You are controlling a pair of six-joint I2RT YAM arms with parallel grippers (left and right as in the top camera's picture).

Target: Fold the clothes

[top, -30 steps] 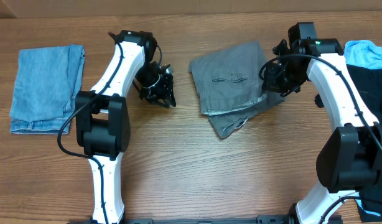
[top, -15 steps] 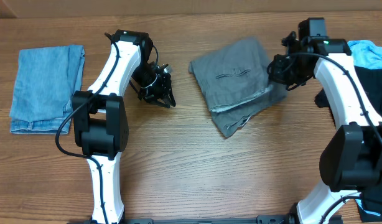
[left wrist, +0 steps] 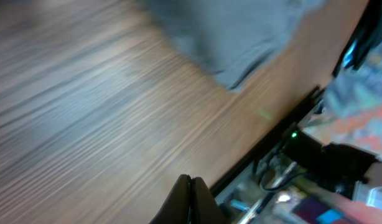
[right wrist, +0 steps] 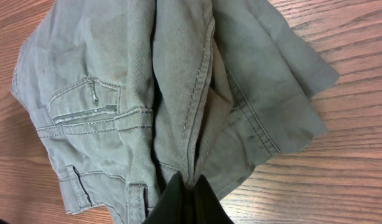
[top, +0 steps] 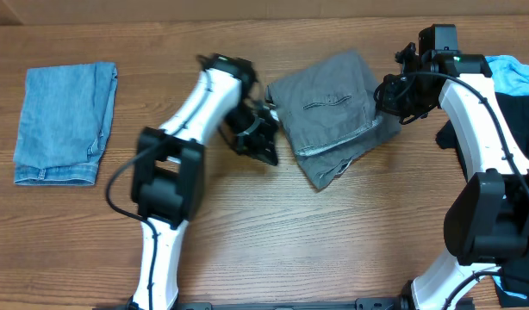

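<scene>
folded garment (top: 62, 120): far left of the shorts (top: 333, 108).
left gripper (top: 263, 142): just left of the shorts, maybe touching.
right gripper (top: 392, 96): on the shorts' right edge.
garment heap (top: 519, 129): farther right.

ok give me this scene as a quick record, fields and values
shorts: grey, loosely folded, mid table, layers uneven at the lower right
left gripper: shut, holding nothing, near the shorts' left edge; wrist view blurred
right gripper: shut on a fold at the shorts' right side
denim: folded flat, far left, apart from both arms
black garment: at the right edge
blue cloth: on the far side of the black garment
fold: not yet tidy
</scene>
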